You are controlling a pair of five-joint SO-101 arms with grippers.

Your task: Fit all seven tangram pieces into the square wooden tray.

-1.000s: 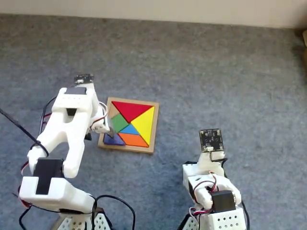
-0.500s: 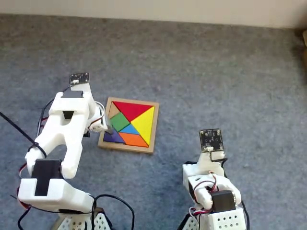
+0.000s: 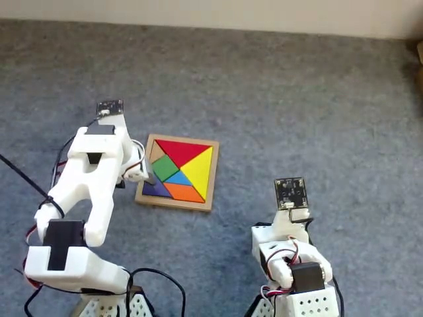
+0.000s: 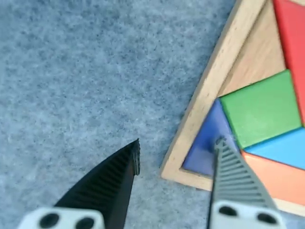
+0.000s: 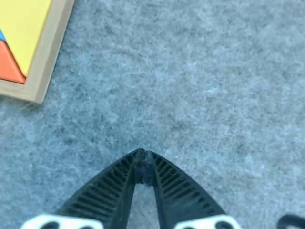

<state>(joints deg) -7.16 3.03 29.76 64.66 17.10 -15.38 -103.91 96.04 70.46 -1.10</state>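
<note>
The right gripper (image 5: 143, 164) hangs low over the grey carpet (image 5: 214, 86), its jaws pressed together on nothing. At its 10 o'clock lies the square wooden tray (image 3: 173, 205). The left gripper (image 4: 178, 142) straddles the tray's 8 o'clock corner with jaws spread. Its grey finger (image 4: 228, 167) is above the indigo piece (image 4: 207, 143) (contact unclear), and its black finger (image 4: 114, 176) is over carpet. Farther in sit the green square (image 3: 164, 169) and the light-blue triangle (image 3: 177, 178). The orange piece (image 3: 185, 192) is at 6, the yellow triangle (image 3: 199, 170) at 3 and the red triangle (image 3: 180, 152) at 12. A bare wood patch (image 4: 257, 57) shows at 10.
</note>
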